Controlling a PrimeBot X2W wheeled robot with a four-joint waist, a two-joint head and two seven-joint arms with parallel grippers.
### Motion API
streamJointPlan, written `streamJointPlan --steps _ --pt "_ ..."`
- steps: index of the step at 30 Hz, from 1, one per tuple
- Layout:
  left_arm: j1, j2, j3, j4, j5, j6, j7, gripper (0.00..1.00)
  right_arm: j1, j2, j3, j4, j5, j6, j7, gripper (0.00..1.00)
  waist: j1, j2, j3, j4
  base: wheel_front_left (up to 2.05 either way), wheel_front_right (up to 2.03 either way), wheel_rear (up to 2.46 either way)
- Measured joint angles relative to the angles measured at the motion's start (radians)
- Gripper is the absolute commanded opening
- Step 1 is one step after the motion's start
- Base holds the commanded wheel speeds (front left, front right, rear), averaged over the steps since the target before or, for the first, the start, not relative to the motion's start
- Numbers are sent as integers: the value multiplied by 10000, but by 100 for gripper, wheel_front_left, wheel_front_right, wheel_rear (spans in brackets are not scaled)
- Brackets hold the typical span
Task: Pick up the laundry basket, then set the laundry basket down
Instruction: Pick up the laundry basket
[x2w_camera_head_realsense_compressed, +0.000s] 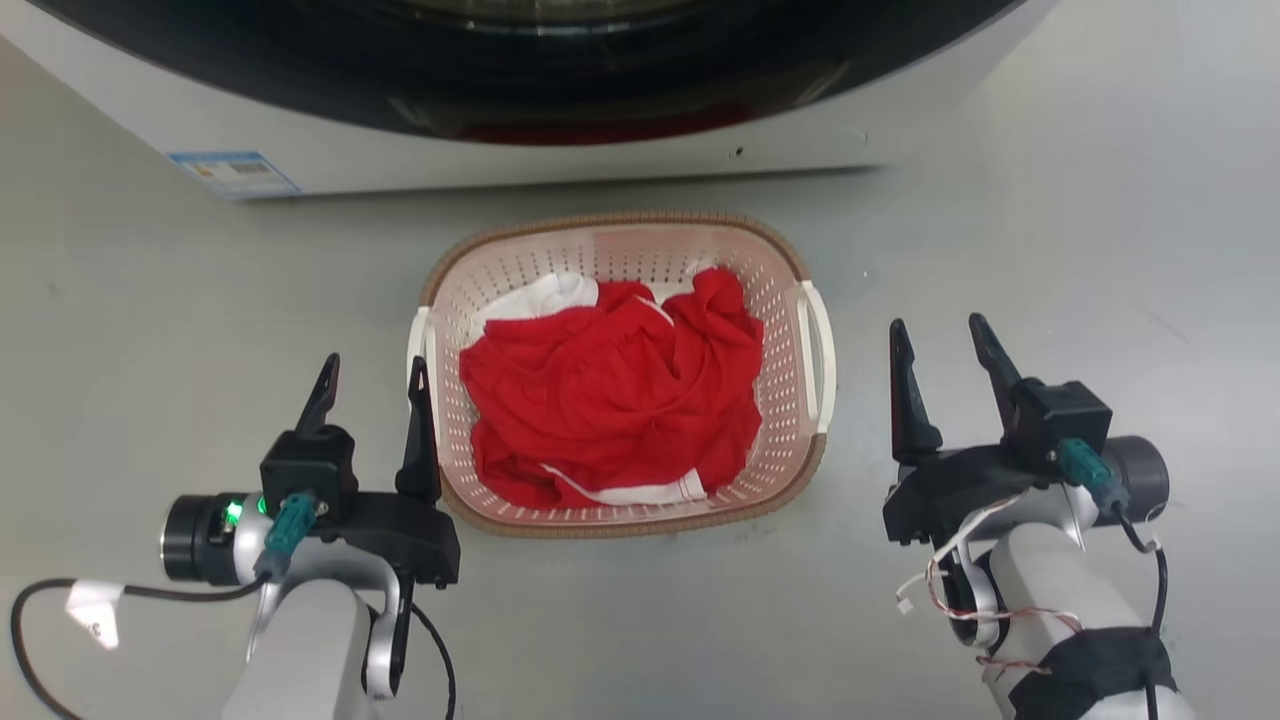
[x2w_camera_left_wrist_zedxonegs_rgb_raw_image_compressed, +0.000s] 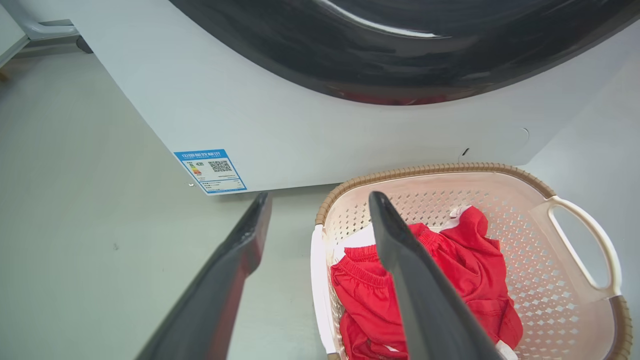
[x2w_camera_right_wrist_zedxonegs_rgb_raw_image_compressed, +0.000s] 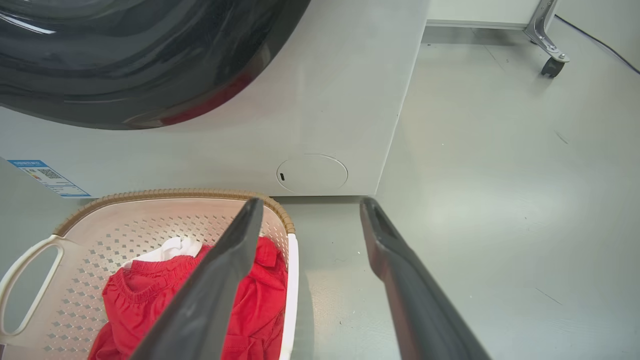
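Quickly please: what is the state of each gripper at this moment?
Left gripper: open, holding nothing, at the left side of the laundry basket.
Right gripper: open, holding nothing.

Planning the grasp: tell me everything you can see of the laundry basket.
The laundry basket is an oval of pale pink plastic with perforated walls, a brown woven-look rim and a white handle at each side. It stands upright on the grey floor before the washer, holding red clothes. The open left gripper is at its left handle; whether they touch is unclear.
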Motion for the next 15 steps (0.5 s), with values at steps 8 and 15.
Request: streamJointPlan --steps 8,15 --pt "-1023 -71 6 644 -29 0 105 100 -982 -8 -25 646 0 2 -25 100 -1 1 1195 9 0 0 0" --pt "-1746 -107 -6 1290 -113 -81 163 100 -1591 -25 119 1271 35 75 -25 100 0 1 2015 55 0 0 0"
